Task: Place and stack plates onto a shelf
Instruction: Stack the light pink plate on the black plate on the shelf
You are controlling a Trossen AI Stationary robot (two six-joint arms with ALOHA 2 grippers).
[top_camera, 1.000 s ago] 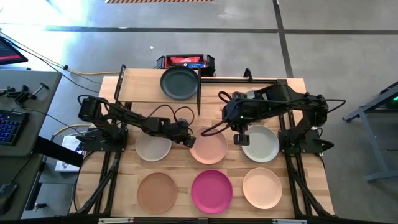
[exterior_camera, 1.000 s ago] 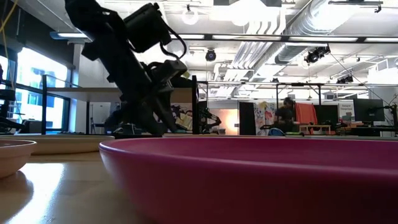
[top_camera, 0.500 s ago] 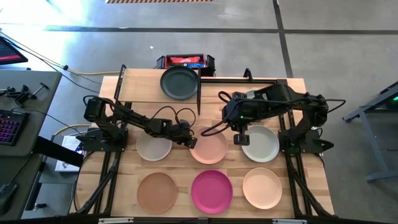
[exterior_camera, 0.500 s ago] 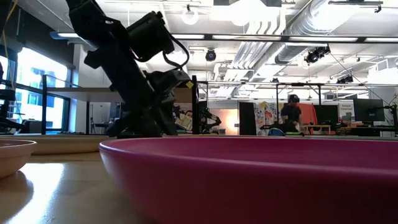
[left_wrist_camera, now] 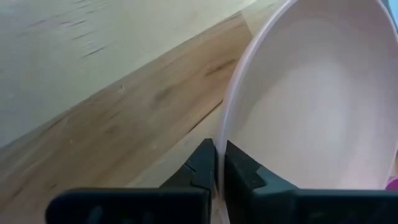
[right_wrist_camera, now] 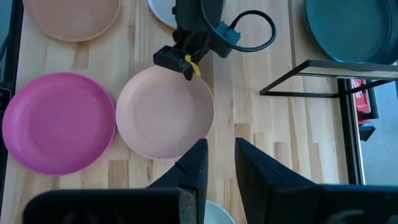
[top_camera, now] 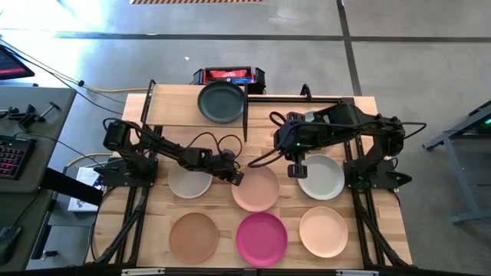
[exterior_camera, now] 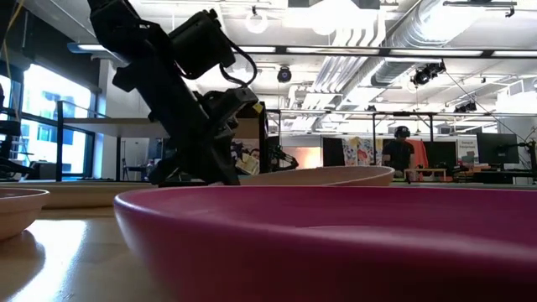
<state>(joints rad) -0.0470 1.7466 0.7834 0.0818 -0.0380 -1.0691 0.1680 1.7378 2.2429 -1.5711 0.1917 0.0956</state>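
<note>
Right, peach plate [top_camera: 257, 188] sits mid-table, just in front of the shelf [top_camera: 180, 106], between the off-white plate [top_camera: 189, 181] and the pale green plate [top_camera: 322, 177]. Left gripper [top_camera: 236, 177] is pinched tight on the peach plate's rim on the side nearest the off-white plate. Magenta plate [top_camera: 261, 236] lies just forward of the peach one. Dark teal plate [top_camera: 222, 102] rests on the shelf. Right gripper [top_camera: 297, 172] hovers beside the peach plate, fingers narrowly parted, holding nothing.

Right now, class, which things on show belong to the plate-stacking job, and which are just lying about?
Job: peach plate clamped in left gripper; teal plate on shelf; magenta plate.
Lying about: red box; keyboard.
</note>
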